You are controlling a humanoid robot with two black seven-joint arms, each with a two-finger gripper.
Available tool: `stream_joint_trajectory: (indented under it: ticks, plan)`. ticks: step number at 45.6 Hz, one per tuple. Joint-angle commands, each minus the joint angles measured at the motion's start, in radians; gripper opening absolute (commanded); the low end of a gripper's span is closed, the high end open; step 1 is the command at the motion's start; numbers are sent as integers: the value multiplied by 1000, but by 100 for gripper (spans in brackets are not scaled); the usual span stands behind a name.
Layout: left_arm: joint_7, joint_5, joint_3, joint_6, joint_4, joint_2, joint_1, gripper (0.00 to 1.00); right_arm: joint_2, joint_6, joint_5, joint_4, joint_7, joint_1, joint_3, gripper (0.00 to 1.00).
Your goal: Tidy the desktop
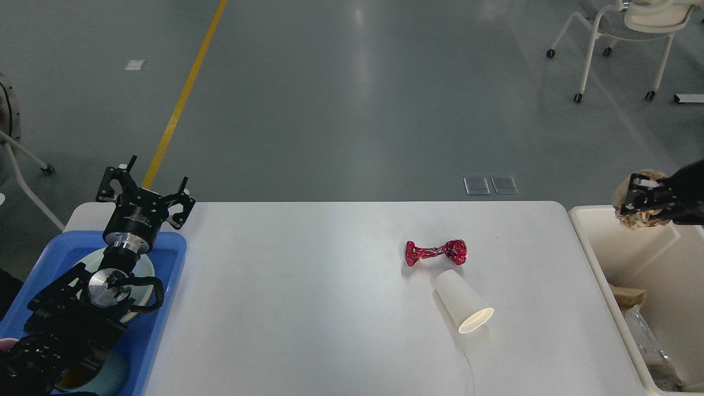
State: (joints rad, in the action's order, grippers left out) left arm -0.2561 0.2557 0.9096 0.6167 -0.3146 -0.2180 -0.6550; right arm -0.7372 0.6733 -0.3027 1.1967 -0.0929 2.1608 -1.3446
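Observation:
The white desktop (308,297) holds a twisted red foil wrapper (435,252) and a white paper cup (463,302) lying on its side, mouth toward me. My right gripper (641,204) is shut on a crumpled brown paper ball (638,219) and holds it in the air above the far left part of the cream bin (621,220). My left gripper (144,190) is open and empty, raised above the far end of the blue tray (165,291).
The blue tray at the left holds a pale plate (144,269) and a teal cup (110,377). The cream bin at the right holds brown paper (627,297) and clear plastic scraps (654,352). A chair (621,33) stands on the floor far right.

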Motion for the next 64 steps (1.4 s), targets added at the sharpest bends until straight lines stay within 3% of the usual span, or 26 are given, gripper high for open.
stream_joint_trajectory:
  ticks: [1,5,10,16,21,30,38,44,49,53,54,55,57,64]
  plan:
    - [0,0,0,0,0,0,0,99,2,287,-55,34,-2,439,-33,0]
    - [0,0,0,0,0,0,2,99,9,287,-78,35,-2,577,-16,0]
    - [0,1,0,0,0,0,2,99,9,287,-104,41,-1,602,-11,0]
    - [0,-1,0,0,0,0,2,99,-4,287,-163,35,2,564,-28,0]
    - [0,1,0,0,0,0,2,99,-59,287,-271,11,2,420,-42,0]
    - [0,1,0,0,0,0,0,99,-131,-105,-358,-216,1,-91,-27,0]
    - [0,1,0,0,0,0,0,99,-68,-490,-201,-532,-7,-802,117,0]
    - [0,1,0,0,0,0,0,99,51,-515,-53,-755,-7,-1206,323,0]
    - [0,1,0,0,0,0,0,99,137,-517,-29,-925,-8,-1340,406,0]
    - [0,0,0,0,0,0,0,99,185,-523,-29,-962,-7,-1392,441,0]
    - [0,1,0,0,0,0,0,99,191,-532,-29,-964,-7,-1400,452,7]
    - [0,-1,0,0,0,0,0,99,197,-532,-29,-964,-7,-1405,462,28]
    - [0,1,0,0,0,0,0,99,208,-532,-29,-961,-4,-1411,493,100]
    - [0,-1,0,0,0,0,0,99,217,-526,-29,-960,-2,-1418,528,100]
